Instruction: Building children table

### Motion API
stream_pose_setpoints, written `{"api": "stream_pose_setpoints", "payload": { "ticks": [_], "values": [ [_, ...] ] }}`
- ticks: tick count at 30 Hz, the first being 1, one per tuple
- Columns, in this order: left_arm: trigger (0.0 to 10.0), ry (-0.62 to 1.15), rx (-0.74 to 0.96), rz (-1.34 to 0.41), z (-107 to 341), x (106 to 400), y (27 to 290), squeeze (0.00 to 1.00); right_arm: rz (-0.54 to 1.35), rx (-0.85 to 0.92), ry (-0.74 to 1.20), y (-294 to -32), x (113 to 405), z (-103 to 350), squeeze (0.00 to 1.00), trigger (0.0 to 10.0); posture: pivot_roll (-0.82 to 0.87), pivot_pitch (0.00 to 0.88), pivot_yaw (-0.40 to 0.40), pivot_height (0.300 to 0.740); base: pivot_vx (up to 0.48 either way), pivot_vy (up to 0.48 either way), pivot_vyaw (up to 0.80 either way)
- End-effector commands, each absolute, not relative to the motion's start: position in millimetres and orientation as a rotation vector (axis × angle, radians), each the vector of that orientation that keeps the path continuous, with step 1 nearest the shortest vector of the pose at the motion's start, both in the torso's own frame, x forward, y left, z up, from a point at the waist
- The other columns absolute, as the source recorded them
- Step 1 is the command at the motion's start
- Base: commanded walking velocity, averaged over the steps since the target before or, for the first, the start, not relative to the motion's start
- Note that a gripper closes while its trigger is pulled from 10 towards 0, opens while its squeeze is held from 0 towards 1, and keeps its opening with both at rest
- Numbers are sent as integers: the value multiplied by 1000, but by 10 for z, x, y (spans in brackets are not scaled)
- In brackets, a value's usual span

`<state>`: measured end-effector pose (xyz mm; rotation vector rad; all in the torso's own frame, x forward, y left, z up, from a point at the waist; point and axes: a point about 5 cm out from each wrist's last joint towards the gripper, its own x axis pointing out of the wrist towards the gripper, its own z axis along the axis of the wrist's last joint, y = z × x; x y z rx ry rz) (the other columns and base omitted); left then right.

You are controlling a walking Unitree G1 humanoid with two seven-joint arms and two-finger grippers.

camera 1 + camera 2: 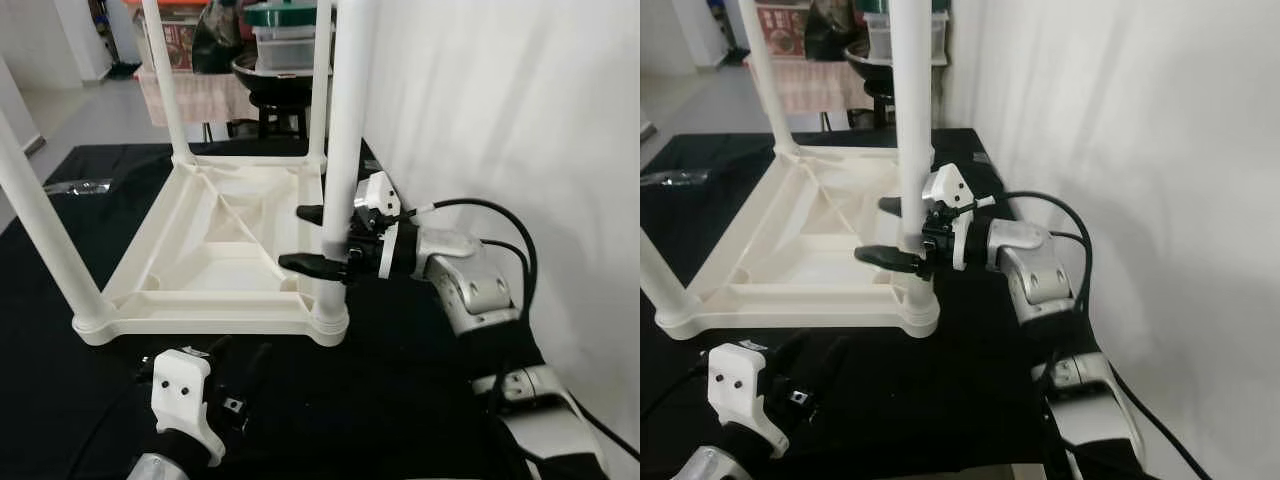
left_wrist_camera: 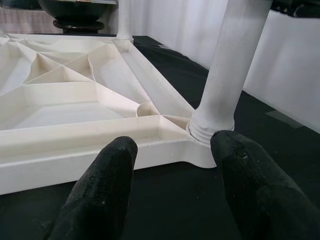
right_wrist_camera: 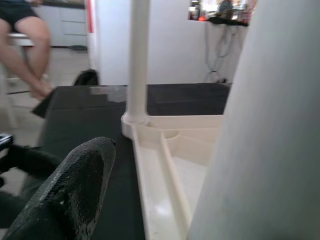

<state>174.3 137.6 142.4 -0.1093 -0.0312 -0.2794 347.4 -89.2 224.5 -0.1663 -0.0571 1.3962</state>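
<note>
A white plastic children's table (image 1: 215, 255) lies upside down on a black cloth, its legs pointing up. My right gripper (image 1: 291, 237) reaches in from the right at mid-height of the near right leg (image 1: 345, 120). Its black fingers (image 1: 305, 263) stand open, one in front of the leg and one behind. In the right wrist view the leg (image 3: 260, 130) looms close beside one finger (image 3: 70, 190) with a gap between them. My left gripper (image 1: 238, 352) is open and low over the cloth, pointing at the leg's socket (image 2: 212, 125) on the near right corner.
A white wall stands close on the right. Behind the table stand a stool with a black bowl (image 1: 270, 80) and stacked containers. A clear plastic bag (image 1: 80, 187) lies on the cloth at far left. A seated person's legs (image 3: 25, 45) are across the room.
</note>
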Motion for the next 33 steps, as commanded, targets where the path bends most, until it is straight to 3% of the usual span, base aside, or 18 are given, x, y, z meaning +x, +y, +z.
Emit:
{"api": "stream_pose_setpoints", "payload": {
  "ticks": [1,3,4,12,17,20,23,24,25,28,33],
  "values": [
    [10000,2,-90,-270,1363,1740,1393,0,1469,-168,-30,-810,3455,2192,0,10000,57,0,-51,740,0,0,0],
    [10000,3,-90,-269,1363,1741,1395,0,1484,-142,-12,-816,3474,2183,0,10000,57,0,-51,740,0,0,0],
    [10000,5,-88,-266,1358,1738,1402,0,1479,-112,11,-835,3513,2145,0,0,66,0,-54,740,0,0,0],
    [10000,13,-79,-261,1349,1733,1421,0,1417,-58,18,-931,3583,2063,0,0,58,0,-49,740,0,0,0],
    [10000,17,-77,-261,1351,1728,1421,0,1278,-61,12,-1049,3611,1991,0,0,44,0,-37,740,0,0,0],
    [10000,21,-75,-261,1350,1723,1427,0,1133,-52,24,-1119,3624,1919,0,0,35,0,-34,740,0,0,0],
    [10000,28,-71,-257,1342,1724,1450,0,690,-23,109,-999,3465,1538,0,0,34,0,-40,740,0,0,0],
    [10000,28,-71,-257,1342,1724,1450,0,690,-23,109,-999,3465,1538,0,0,34,0,-40,740,0,0,0],
    [10000,29,-71,-253,1345,1726,1468,0,536,-12,146,-923,3279,1385,0,0,34,0,-38,740,0,0,0],
    [10000,39,-73,-241,1324,1715,1479,0,625,-3,182,-707,3162,1325,0,0,15,0,-32,740,0,0,0],
    [10000,35,-72,-240,1327,1734,1464,0,619,-47,173,-683,3223,1381,0,0,23,0,-46,740,0,0,0]
  ]
}}
